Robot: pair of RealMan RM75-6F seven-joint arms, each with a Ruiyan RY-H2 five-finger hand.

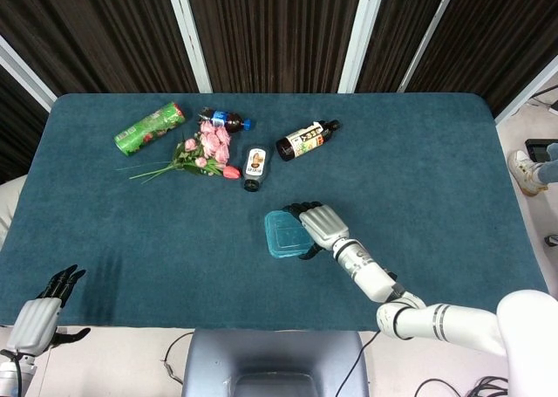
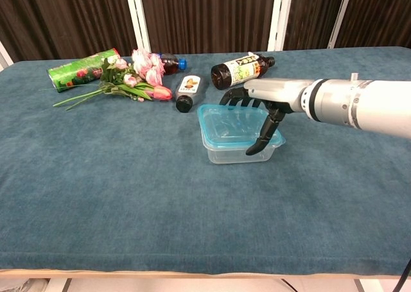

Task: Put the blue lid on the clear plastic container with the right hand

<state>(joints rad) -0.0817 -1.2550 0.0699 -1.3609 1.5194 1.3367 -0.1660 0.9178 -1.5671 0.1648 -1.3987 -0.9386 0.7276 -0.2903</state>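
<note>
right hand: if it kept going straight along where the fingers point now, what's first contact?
Likely the blue lid it already holds over the clear plastic container. The right hand points toward the robot's left; past the lid are a dark bottle and the pink flowers. Depth is uncertain.

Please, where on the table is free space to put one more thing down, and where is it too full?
The table is bare along its whole right side, right of the right hand on the blue lid. The front left is bare too, between the flowers and the left hand at the near edge. The far left is crowded: green can and bottles.
</note>
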